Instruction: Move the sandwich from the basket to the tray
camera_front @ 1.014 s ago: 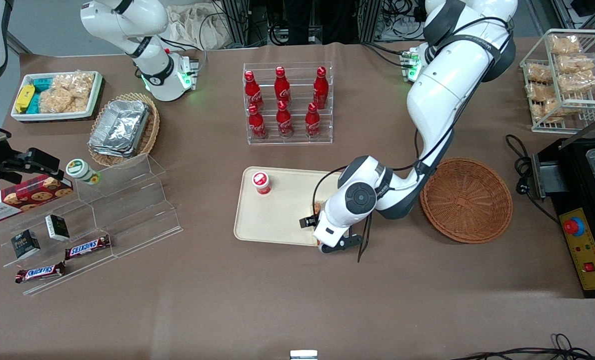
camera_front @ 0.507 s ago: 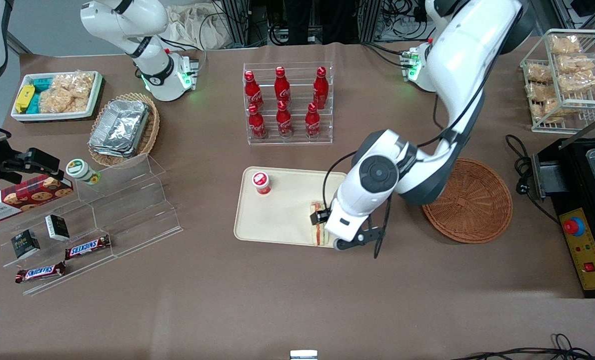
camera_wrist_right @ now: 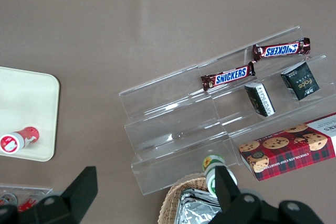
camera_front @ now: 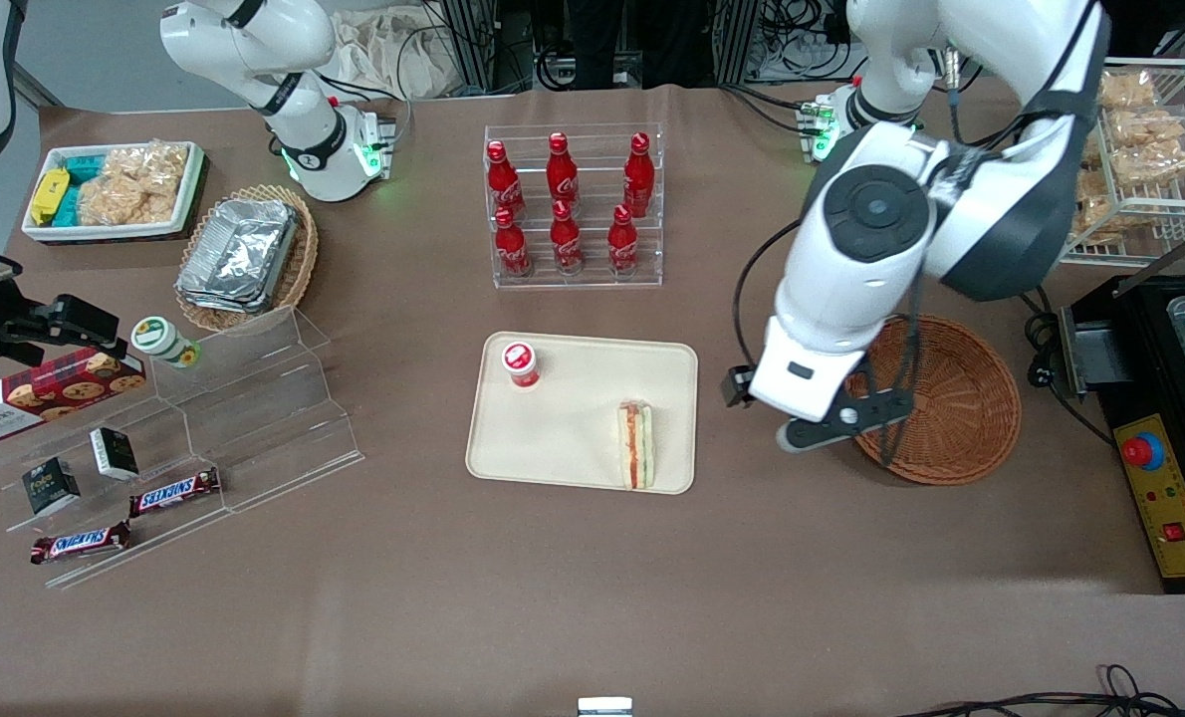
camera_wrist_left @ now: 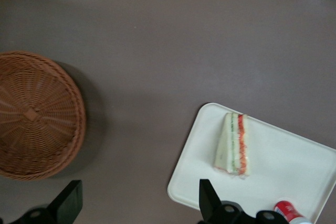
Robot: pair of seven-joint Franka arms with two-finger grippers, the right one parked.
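Observation:
The sandwich (camera_front: 636, 445) (camera_wrist_left: 233, 144), a white wedge with red, orange and green layers, lies on its own on the beige tray (camera_front: 573, 428) (camera_wrist_left: 294, 166), at the corner nearest the front camera and the basket. The round reddish-brown wicker basket (camera_front: 951, 408) (camera_wrist_left: 34, 114) stands beside the tray with nothing in it, partly covered by the arm. My left gripper (camera_front: 817, 398) (camera_wrist_left: 139, 205) hangs high above the strip of table between tray and basket. It is open, its black fingers (camera_wrist_left: 207, 200) spread wide and holding nothing.
A small red-lidded cup (camera_front: 521, 363) (camera_wrist_left: 287, 211) stands on the tray. Farther from the camera is a clear rack of red bottles (camera_front: 573, 204). A black control box (camera_front: 1165, 498) and a wire snack rack (camera_front: 1130, 149) sit at the working arm's end.
The gripper has let go of the sandwich on the tray, risen and swung toward the basket. The sandwich now shows uncovered and lies still.

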